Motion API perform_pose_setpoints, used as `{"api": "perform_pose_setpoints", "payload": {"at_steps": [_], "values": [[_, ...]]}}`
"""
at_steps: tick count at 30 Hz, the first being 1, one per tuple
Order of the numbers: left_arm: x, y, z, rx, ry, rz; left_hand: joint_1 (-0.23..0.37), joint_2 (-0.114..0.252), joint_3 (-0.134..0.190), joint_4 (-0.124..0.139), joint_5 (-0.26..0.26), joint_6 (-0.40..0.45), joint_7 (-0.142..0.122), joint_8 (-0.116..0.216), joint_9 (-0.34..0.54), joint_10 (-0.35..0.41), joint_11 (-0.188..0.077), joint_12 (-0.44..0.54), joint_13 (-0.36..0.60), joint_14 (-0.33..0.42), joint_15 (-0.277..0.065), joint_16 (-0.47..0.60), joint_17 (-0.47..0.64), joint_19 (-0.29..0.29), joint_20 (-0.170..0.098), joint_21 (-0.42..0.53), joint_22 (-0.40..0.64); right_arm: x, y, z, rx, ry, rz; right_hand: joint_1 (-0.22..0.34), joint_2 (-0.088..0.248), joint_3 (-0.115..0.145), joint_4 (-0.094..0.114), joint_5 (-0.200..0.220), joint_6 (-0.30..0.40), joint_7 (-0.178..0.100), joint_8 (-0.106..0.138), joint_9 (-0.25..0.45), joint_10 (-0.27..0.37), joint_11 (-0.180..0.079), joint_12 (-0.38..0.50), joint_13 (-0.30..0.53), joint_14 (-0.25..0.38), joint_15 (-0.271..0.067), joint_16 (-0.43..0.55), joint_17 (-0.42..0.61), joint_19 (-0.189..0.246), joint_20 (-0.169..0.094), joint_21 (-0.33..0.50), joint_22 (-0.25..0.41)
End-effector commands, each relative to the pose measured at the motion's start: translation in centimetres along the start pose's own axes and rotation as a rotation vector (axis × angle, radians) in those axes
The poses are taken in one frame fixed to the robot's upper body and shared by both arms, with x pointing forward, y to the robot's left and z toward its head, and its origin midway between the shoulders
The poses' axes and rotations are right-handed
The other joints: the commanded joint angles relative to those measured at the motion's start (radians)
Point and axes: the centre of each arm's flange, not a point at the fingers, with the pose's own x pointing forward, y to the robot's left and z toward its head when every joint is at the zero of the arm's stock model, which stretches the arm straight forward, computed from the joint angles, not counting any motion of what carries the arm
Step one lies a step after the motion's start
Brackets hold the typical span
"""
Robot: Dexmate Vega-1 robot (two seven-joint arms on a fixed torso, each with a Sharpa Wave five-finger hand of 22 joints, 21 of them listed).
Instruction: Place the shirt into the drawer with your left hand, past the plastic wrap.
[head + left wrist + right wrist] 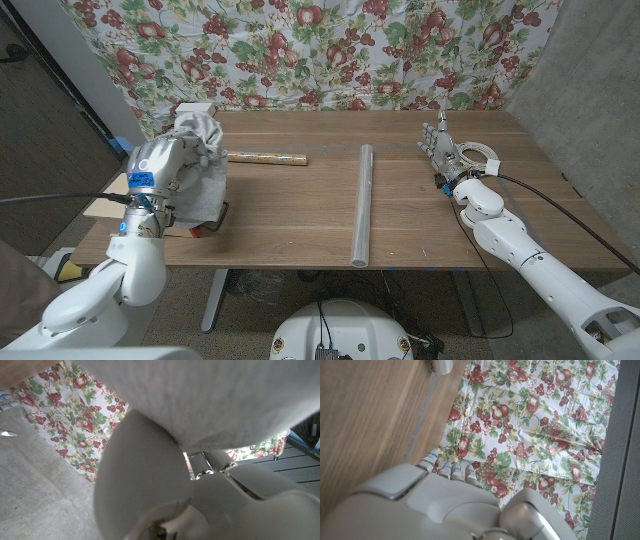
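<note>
Head view: shirt (205,160) hiding left hand (168,165)

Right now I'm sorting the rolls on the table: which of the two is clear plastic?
The long one lying front-to-back mid-table; it looks see-through. The shorter brown roll, lying crosswise near the shirt, is opaque.

Glossy white arms, silver-grey wrists, a blue label, black cables, pale fingers (434,140).
</note>
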Motion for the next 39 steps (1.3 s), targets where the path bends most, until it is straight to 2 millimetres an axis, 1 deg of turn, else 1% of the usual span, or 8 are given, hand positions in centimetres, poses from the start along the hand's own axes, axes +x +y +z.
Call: {"api": "perform_pose_setpoints", "payload": {"at_steps": [1,8,11,21,29,38,39], "values": [[-0.4,0.5,-1.4,0.024,0.066,0.003,0.006,0.012,0.428,-0.172,0.002,-0.003,-0.003,0.008,0.006,0.004,-0.001,0.002,0.004,0.024,-0.054,0.002,0.000,0.005,-0.176,0.004,0.000,0.2,0.1,0.3,-0.004,-0.004,0.010,-0.001,0.005,0.004,-0.001,0.000,0.005,0.005,0.001,0.005,-0.001,0.006,0.009,0.006,-0.001,-0.002,0.006,0.004,-0.003,0.008,0.004,0.003],[-0.5,0.8,-2.7,0.033,0.119,0.024,0.006,0.011,0.428,-0.172,0.000,-0.001,-0.008,0.007,-0.002,0.004,-0.001,0.002,0.004,0.025,-0.052,0.003,-0.001,0.006,-0.175,0.003,-0.002,0.3,0.2,0.3,0.001,-0.002,0.007,-0.001,0.005,0.004,-0.001,-0.001,0.005,0.004,0.001,0.005,0.000,0.007,0.009,0.006,-0.001,-0.002,0.006,0.004,-0.004,0.008,0.004,0.003],[-0.5,0.9,-3.2,0.062,0.129,0.026,0.006,0.012,0.426,-0.172,-0.001,-0.002,-0.005,0.009,-0.001,0.005,-0.001,0.002,0.004,0.027,-0.054,0.004,-0.002,0.006,-0.175,0.002,-0.003,0.3,0.3,0.4,-0.005,0.000,0.011,-0.001,0.006,0.005,-0.001,-0.001,0.005,0.004,0.001,0.005,0.000,0.007,0.009,0.006,-0.001,-0.003,0.006,0.004,-0.004,0.008,0.004,0.003],[-0.9,1.4,-4.2,0.097,0.167,0.028,0.004,0.010,0.432,-0.172,-0.002,-0.004,-0.007,0.012,-0.002,0.004,-0.001,0.002,0.004,0.027,-0.054,0.002,0.000,0.002,-0.174,0.004,-0.003,0.5,0.5,0.5,-0.009,0.004,0.018,-0.001,0.006,0.005,-0.001,-0.001,0.006,0.005,0.002,0.005,-0.001,0.006,0.009,0.006,-0.001,-0.003,0.006,0.004,-0.004,0.008,0.004,0.003],[-1.4,1.2,-4.7,0.111,0.196,0.018,0.003,0.011,0.431,-0.171,-0.004,-0.005,-0.009,0.013,-0.006,0.003,-0.001,0.001,0.004,0.026,-0.059,0.000,-0.004,0.000,-0.174,0.002,-0.005,0.7,0.6,0.5,-0.011,0.005,0.028,-0.001,0.006,0.006,-0.002,-0.001,0.005,0.004,0.001,0.005,0.000,0.008,0.009,0.006,-0.001,-0.002,0.006,0.004,-0.005,0.009,0.004,0.003],[-1.6,0.3,-5.1,0.110,0.207,-0.010,0.002,0.011,0.431,-0.171,-0.006,-0.005,-0.006,0.018,-0.006,0.001,-0.001,-0.001,0.004,0.026,-0.058,0.002,-0.003,-0.001,-0.174,0.002,-0.007,0.6,0.7,0.3,-0.012,0.012,0.029,0.000,0.006,0.007,-0.002,-0.001,0.005,0.006,0.001,0.005,-0.002,0.008,0.008,0.006,-0.002,-0.002,0.006,0.004,-0.005,0.009,0.004,0.003],[-1.5,0.2,-5.1,0.108,0.205,-0.013,0.001,0.011,0.430,-0.171,-0.006,-0.002,-0.008,0.014,-0.014,0.002,-0.001,0.000,0.004,0.025,-0.057,0.003,-0.003,0.000,-0.174,0.002,-0.007,0.6,0.7,0.3,-0.011,0.013,0.028,0.000,0.006,0.007,-0.002,-0.001,0.005,0.006,0.001,0.005,-0.001,0.008,0.009,0.006,-0.002,-0.002,0.006,0.004,-0.005,0.009,0.004,0.003]]}}
